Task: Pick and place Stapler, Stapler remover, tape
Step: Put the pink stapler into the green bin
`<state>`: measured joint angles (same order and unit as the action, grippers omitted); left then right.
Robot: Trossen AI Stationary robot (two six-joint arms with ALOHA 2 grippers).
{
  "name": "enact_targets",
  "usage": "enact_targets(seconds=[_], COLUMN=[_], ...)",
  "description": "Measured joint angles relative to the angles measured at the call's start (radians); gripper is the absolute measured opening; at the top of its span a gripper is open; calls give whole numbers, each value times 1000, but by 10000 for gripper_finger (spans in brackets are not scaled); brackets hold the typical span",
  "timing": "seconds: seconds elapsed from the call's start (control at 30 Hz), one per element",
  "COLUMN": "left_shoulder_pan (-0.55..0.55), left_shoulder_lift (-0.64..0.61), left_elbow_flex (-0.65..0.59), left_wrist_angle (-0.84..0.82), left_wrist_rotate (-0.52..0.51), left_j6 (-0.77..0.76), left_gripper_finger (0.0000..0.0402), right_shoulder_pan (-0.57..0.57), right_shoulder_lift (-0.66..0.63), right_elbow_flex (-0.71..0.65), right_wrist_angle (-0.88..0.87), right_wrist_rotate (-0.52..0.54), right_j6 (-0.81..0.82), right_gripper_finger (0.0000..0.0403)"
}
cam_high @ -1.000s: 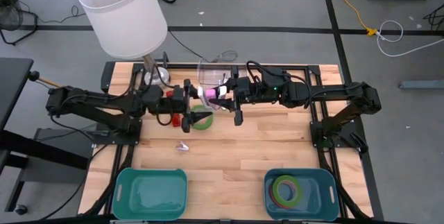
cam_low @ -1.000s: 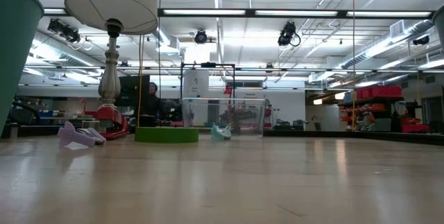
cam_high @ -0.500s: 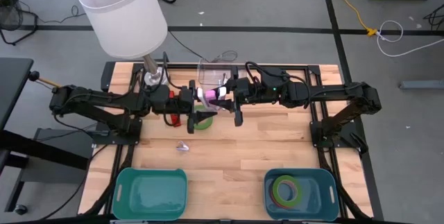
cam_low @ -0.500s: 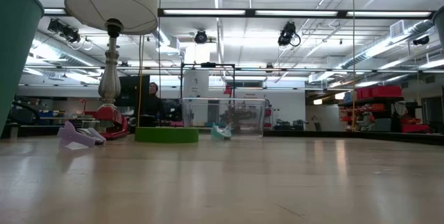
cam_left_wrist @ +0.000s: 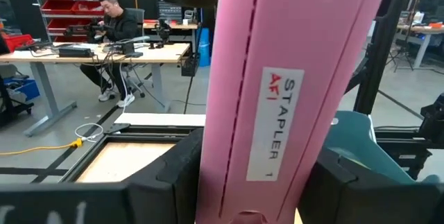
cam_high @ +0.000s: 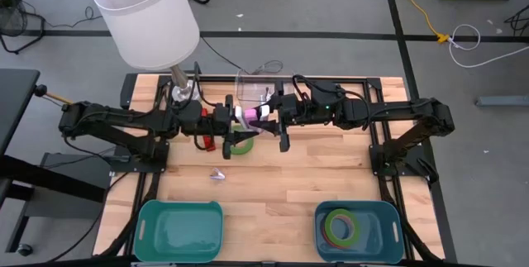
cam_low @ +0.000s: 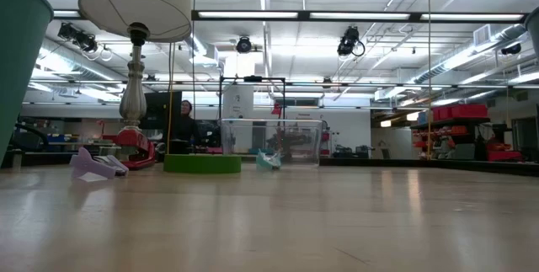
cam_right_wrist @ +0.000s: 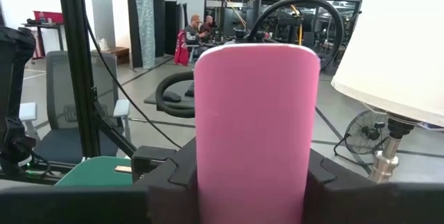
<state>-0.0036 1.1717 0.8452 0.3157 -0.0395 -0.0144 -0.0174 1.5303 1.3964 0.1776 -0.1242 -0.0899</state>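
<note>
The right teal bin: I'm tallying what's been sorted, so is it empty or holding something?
Holding something: the right teal bin has tape rings lying in it, green and red-pink ones stacked together.

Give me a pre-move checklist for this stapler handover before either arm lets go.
1. Left gripper clamped on the pink stapler: ok, both fingers flank it in the left wrist view.
2. Right gripper clamped on the same stapler: ok, fingers flank it in the right wrist view.
3. Stapler off the table: ok, held high above the wood in the low view.
4. Left teal bin able to take the stapler: ok, nothing shows in it.
5. Right teal bin: ok, holds tape rings only.
6. Green tape and stapler remover on the table: not ok, not yet placed.
</note>
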Motion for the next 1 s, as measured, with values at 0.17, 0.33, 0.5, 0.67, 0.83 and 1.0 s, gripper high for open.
enact_targets(seconds=[0.17,0.33,0.5,0.67,0.83,1.0], left_shoulder_pan=[0,-1,1,15,25,22], left_shoulder_lift=[0,0,-3,-30,-93,-164], left_elbow_flex=[-1,-2,-1,-2,-2,-1], left_wrist_angle=[-4,-2,-4,-47,-110,-191], left_wrist_rotate=[5,5,3,2,4,45], left_j6=[-1,-1,-3,-31,-30,-28], left_gripper_finger=[175,178,176,176,177,174], right_shoulder_pan=[0,-1,-1,0,-1,-1], right_shoulder_lift=[0,0,-4,-34,-91,-159], right_elbow_flex=[1,2,1,1,1,1], right_wrist_angle=[8,6,8,14,-74,-189], right_wrist_rotate=[-31,-33,-33,-50,-47,-41], right_j6=[4,7,15,35,29,26], right_gripper_finger=[162,181,213,253,275,270])
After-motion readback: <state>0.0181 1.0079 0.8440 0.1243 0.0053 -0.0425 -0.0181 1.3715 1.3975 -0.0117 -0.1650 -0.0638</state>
